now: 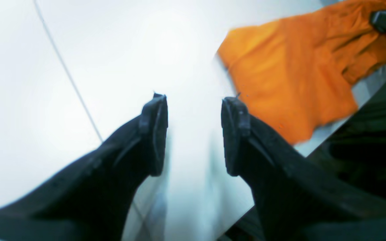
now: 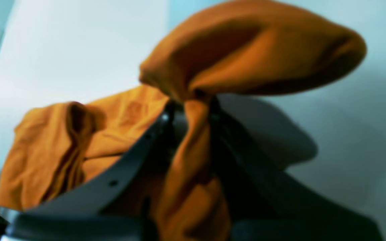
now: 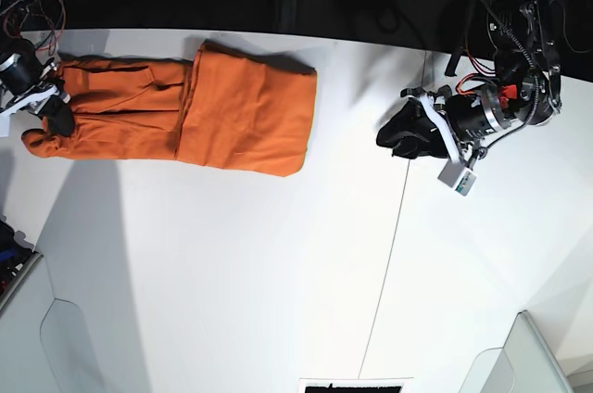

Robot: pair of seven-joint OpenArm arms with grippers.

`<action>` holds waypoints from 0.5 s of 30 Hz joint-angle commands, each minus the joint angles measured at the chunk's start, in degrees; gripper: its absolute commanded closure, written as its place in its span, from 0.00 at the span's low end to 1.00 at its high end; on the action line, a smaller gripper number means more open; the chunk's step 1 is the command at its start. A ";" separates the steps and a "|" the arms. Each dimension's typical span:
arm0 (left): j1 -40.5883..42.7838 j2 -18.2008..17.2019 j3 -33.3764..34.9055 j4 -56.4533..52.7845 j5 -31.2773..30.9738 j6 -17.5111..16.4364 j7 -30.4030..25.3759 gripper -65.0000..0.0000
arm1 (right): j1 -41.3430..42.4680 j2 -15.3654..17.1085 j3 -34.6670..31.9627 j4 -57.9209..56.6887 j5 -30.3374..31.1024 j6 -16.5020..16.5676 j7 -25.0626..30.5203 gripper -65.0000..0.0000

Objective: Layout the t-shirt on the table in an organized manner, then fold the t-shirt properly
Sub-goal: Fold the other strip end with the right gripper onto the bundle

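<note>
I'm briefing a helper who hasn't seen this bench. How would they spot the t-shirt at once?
Start at the big white table with a thin dark seam. Along its far edge in the base view lies the t-shirt, a bright orange cloth stretched out long. One end is pinched in the right gripper; the left gripper stands open and apart. Nothing else there is orange or soft.

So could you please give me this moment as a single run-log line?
left hand: open, empty, over table | right hand: shut on t-shirt end | t-shirt: stretched along far edge, partly folded
</note>
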 commanded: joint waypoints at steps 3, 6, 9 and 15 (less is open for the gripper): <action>0.61 -0.48 3.15 -2.10 -1.44 -0.54 -1.75 0.56 | 0.61 2.25 0.35 4.15 3.52 0.24 -1.40 1.00; 1.68 -0.46 8.00 -2.34 0.39 -0.54 -4.92 0.56 | 0.63 1.92 -0.15 8.04 4.98 0.26 -2.36 1.00; 1.95 -0.46 13.92 -2.36 7.76 -0.54 -9.97 0.56 | 0.63 1.05 -2.82 11.41 4.98 0.26 -2.38 1.00; 1.92 0.42 22.16 -2.36 17.25 1.55 -16.72 0.56 | 0.61 -4.24 -12.90 17.40 3.82 0.26 -2.54 1.00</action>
